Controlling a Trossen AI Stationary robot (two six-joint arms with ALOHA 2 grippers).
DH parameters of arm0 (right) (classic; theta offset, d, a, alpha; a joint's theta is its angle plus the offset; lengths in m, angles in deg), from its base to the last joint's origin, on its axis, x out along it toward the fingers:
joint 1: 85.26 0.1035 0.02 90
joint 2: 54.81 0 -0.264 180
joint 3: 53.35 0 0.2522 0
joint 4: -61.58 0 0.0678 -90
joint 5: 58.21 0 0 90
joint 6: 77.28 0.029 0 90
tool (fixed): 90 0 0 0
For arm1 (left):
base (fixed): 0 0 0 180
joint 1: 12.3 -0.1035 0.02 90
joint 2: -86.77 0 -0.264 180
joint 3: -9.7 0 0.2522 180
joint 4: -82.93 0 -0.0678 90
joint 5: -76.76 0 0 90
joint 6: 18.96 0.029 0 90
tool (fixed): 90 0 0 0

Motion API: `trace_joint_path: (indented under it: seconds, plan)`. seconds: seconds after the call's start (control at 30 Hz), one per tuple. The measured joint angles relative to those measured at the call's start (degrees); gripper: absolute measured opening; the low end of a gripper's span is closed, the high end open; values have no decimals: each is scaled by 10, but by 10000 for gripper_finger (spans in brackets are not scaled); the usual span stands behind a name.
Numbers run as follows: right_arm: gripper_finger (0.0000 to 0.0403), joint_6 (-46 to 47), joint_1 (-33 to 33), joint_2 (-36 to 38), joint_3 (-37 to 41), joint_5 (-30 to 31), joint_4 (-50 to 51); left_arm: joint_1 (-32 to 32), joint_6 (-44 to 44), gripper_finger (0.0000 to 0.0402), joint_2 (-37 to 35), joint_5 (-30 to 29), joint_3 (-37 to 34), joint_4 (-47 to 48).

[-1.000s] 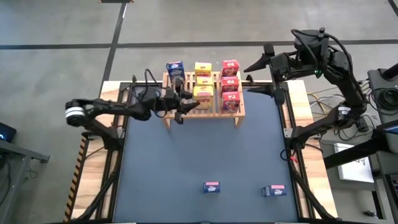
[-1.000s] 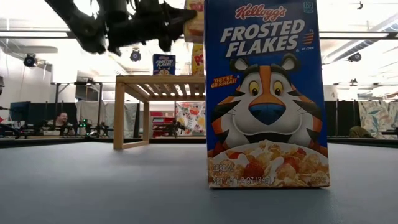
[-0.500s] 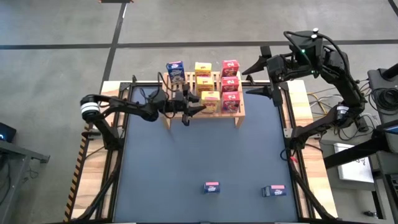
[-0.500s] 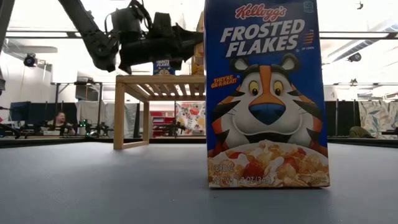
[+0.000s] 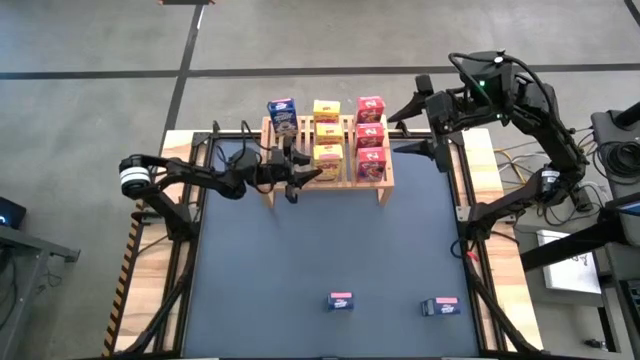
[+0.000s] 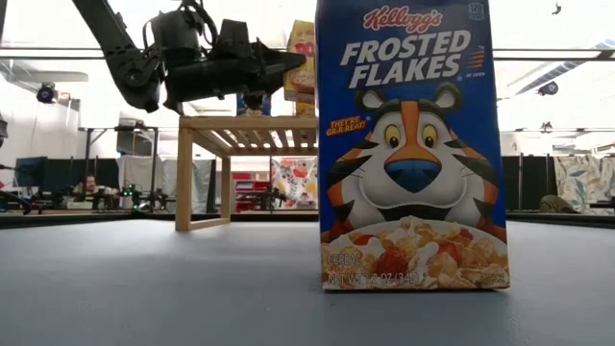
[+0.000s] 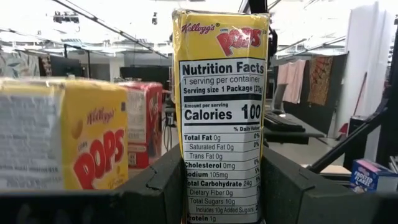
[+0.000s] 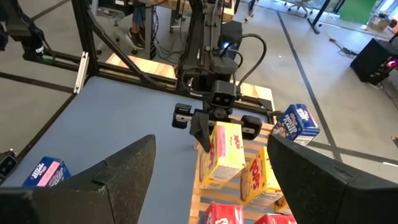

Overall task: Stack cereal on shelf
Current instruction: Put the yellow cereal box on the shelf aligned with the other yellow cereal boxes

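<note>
We hold a yellow box clamped in the left gripper over the shelf (six boxes stacked, right gripper spread wide beyond the far right corner), two blue boxes left near the table's front edge.

Rack, far edge of table: top crowded. Red boxes fill the right column; yellow boxes occupy the middle column's rear; one blue box stands at the left rear.
Left gripper, clamped on a yellow box, blocks the rack's front-left approach.
Right gripper, fingers apart, hangs beside the rack's right end.
Dark mat: broad open centre.
Two blue boxes stand near the front edge.
</note>
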Motion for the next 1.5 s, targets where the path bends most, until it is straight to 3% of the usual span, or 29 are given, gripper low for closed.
trace_joint_path:
  seconds: [1.5]
  plan:
    - [301, 3, 0, -10, 25, 0, -19, 0, 6, 195, 61, -35, 0, -19]
